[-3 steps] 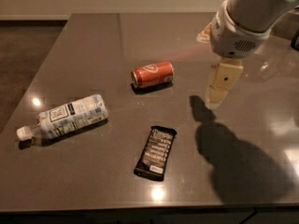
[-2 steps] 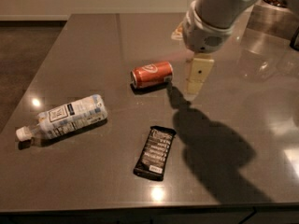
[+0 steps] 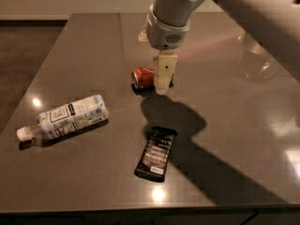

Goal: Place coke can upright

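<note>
The coke can (image 3: pixel 142 77), orange-red with a silver end, lies on its side near the middle of the dark grey table (image 3: pixel 93 46). My gripper (image 3: pixel 162 84) hangs from the grey wrist just above it, its cream tip down in front of the can's right half and hiding that part. Only the can's left half and its silver end show. Whether the gripper touches the can cannot be told.
A clear plastic bottle (image 3: pixel 65 117) with a white label lies on its side at the left. A flat black snack bar wrapper (image 3: pixel 155 153) lies near the front edge. The arm's shadow falls across the table's right front. The floor drops off past the left edge.
My gripper has moved left from the table's right side and now sits right over the can's right half. The can, bottle and wrapper have not moved.
</note>
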You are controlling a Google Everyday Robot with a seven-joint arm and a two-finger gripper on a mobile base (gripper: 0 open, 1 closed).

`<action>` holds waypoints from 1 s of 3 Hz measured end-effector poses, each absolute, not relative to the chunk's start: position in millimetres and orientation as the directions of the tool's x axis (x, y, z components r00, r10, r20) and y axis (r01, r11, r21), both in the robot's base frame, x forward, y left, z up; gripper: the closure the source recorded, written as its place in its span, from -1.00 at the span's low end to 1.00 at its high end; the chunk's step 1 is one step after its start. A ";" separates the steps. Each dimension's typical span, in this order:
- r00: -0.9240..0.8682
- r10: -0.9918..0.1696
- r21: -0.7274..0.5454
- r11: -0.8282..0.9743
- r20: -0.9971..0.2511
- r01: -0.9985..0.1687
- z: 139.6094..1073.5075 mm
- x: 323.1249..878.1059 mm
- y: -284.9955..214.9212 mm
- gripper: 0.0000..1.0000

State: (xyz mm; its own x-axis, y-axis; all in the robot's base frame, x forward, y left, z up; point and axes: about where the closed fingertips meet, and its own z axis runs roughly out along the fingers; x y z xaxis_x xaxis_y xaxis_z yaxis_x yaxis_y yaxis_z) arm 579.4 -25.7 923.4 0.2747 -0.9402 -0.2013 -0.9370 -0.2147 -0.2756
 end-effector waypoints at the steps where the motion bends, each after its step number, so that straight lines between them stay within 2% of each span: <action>1: 0.318 -0.932 -0.243 -0.273 -0.172 -0.931 903.9 590.1 2.7 -1.00; 3: 0.325 -0.943 -0.161 -0.311 -0.070 -0.937 859.6 607.6 17.9 -1.00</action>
State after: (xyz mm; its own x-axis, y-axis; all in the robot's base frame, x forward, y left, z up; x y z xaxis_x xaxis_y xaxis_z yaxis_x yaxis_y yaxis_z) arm 607.6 17.9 859.6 0.3248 -0.9432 -0.0701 -0.9368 -0.3107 -0.1609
